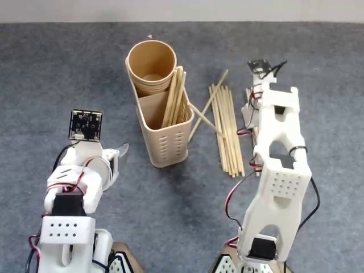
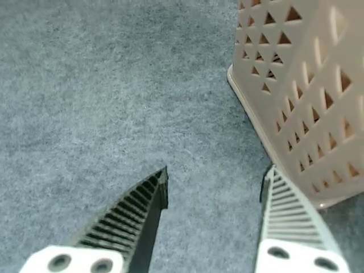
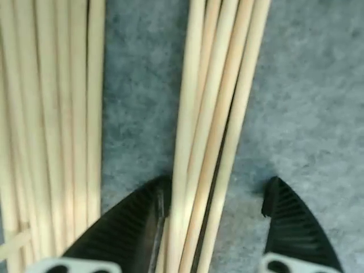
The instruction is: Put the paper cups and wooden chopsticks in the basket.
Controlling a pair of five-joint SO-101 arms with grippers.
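Grey surface (image 1: 68,68) with two arms at its near edge. The basket (image 1: 165,136) stood upright around the middle of the surface, somewhat toward the far edge, and was split into two compartments. A stack of cups (image 1: 151,62) sat in the far compartment. Several chopsticks (image 1: 175,96) stood tilted in the near one, their upper ends just beside the cups. Loose chopsticks (image 1: 227,131) lay on the surface between the basket and the right edge, mostly parallel, with two crossing slantwise toward the basket wall. The left end effector (image 2: 218,170) hung above bare surface toward the left edge, close to the basket's perforated wall (image 2: 307,85). Its fingers (image 2: 142,205) were spread and held nothing. The right end effector (image 3: 219,180) was low over the loose chopsticks with its fingers (image 3: 136,222) spread. They straddled a small bundle (image 3: 219,85) without pinching it: one finger was just beside the bundle, while the other stood clear of it. A second group (image 3: 51,114) lay outside the jaws.
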